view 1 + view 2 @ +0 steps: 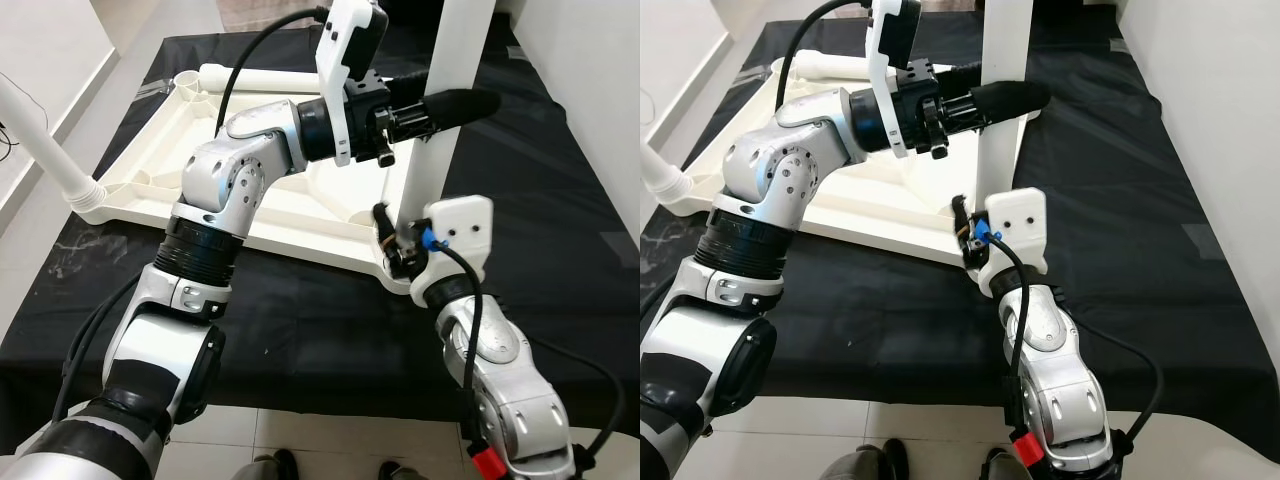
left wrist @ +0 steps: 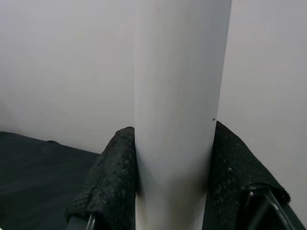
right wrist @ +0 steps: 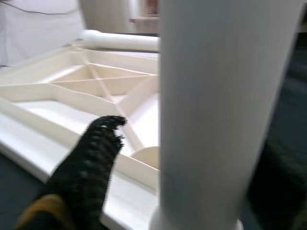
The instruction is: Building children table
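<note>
Left eye view, white table leg standing upright in the near corner of the overturned white tabletop on black cloth; left gripper clamped around the leg's middle; right gripper open around the leg's base.

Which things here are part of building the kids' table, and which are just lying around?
Part of the job:
upright leg, gripped by left claw
right claw at its base
tabletop
loose leg
corner leg

Just lying about:
black cloth
</note>
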{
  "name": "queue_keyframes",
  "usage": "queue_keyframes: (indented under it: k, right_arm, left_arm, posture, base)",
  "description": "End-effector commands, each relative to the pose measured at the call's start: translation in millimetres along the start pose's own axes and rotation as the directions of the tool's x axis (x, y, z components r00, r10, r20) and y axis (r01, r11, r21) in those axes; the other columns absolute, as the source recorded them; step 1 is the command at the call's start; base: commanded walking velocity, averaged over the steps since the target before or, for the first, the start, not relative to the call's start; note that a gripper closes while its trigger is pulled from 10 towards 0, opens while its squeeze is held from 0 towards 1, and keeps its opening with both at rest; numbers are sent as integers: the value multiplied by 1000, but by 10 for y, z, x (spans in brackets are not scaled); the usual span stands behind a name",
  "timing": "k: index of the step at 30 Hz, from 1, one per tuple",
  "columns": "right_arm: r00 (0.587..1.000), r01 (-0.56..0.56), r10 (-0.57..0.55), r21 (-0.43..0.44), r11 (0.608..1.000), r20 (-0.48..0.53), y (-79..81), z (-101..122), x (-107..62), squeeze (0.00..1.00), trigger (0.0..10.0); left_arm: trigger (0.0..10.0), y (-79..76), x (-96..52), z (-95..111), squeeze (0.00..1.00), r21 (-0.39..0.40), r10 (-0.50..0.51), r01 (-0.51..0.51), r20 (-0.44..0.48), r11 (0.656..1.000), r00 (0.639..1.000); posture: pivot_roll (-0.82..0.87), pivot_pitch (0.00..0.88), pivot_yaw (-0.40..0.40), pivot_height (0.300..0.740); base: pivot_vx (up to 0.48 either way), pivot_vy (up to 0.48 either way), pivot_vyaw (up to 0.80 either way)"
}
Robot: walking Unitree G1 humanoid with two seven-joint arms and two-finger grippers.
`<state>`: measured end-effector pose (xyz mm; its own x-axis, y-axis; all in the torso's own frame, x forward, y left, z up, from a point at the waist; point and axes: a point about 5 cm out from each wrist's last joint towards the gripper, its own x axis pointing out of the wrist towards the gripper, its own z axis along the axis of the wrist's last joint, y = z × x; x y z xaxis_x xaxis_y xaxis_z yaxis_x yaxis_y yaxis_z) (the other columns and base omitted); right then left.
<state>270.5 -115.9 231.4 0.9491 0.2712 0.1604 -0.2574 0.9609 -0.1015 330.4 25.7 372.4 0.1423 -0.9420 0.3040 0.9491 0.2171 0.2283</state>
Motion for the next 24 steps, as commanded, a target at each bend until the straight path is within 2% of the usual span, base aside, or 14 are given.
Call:
queue_keyframes:
  k: [1,5,7,8,9,10,11,12,16,19,20,22,23,24]
  right_arm:
    - [988,-151,150,18,988,35,2,42,45,1000,10000]
    - [961,-269,269,-7,963,64,-150,138,97,1000,10000]
    - [932,-354,358,-70,933,61,-383,233,153,1000,10000]
    - [914,-395,401,-95,914,53,-486,280,165,898,10000]
    - [914,-395,401,-95,914,53,-486,280,165,898,10000]
    - [902,-423,430,-118,899,44,-571,318,173,239,10000]
    - [886,-456,463,-127,881,31,-647,354,180,0,10000]
    - [886,-456,463,-127,881,31,-647,354,180,0,10000]
    - [816,-573,577,-144,807,-16,-773,404,156,0,10000]
    - [739,-672,671,-124,730,-59,-847,403,126,0,10000]
    - [736,-677,673,-135,724,-76,-891,404,140,0,8863]
    - [731,-681,677,-143,718,-87,-925,405,152,0,8863]
    - [726,-687,684,-141,713,-75,-959,429,170,0,0]
    - [726,-687,684,-141,713,-75,-959,429,170,0,0]
  left_arm:
    - [0,-17,19,-9,0,12,-25,26,-22,1000,999]
    - [0,-29,24,-10,0,11,-40,40,-23,999,999]
    - [0,-43,34,-9,0,11,-56,56,-24,998,998]
    - [0,-51,38,-8,0,10,-63,63,-24,998,998]
    - [0,-51,38,-8,0,10,-63,63,-24,998,998]
    - [0,-55,41,-8,0,9,-69,69,-24,998,997]
    - [0,-63,47,-8,0,9,-74,74,-25,997,997]
    - [0,-63,47,-8,0,9,-74,74,-25,997,997]
    - [0,-88,56,-3,0,11,-89,89,-27,996,996]
    - [0,-105,58,3,0,14,-101,101,-31,995,994]
    - [0,-113,56,2,0,17,-104,105,-34,994,994]
    - [0,-118,54,0,0,18,-107,108,-36,994,994]
    - [0,-127,51,1,0,19,-110,110,-36,994,993]
    - [0,-127,51,1,0,19,-110,110,-36,994,993]
  posture:
    - [1,240,95,740]
    - [0,239,95,740]
    - [8,238,99,740]
    - [9,240,100,740]
    - [9,240,100,740]
    - [9,240,100,740]
    - [15,241,95,740]
    - [15,241,95,740]
    - [22,241,91,740]
    - [24,241,91,740]
    - [26,242,90,740]
    - [29,243,89,740]
    - [28,244,89,740]
    - [28,244,89,740]
  base:
    - [0,0,0]
    - [0,0,0]
    - [0,0,0]
    - [0,0,0]
    - [0,0,0]
    - [0,0,0]
    - [0,0,0]
    - [0,0,0]
    - [0,0,0]
    - [0,0,0]
    - [0,0,0]
    - [0,0,0]
    - [0,0,0]
    - [0,0,0]
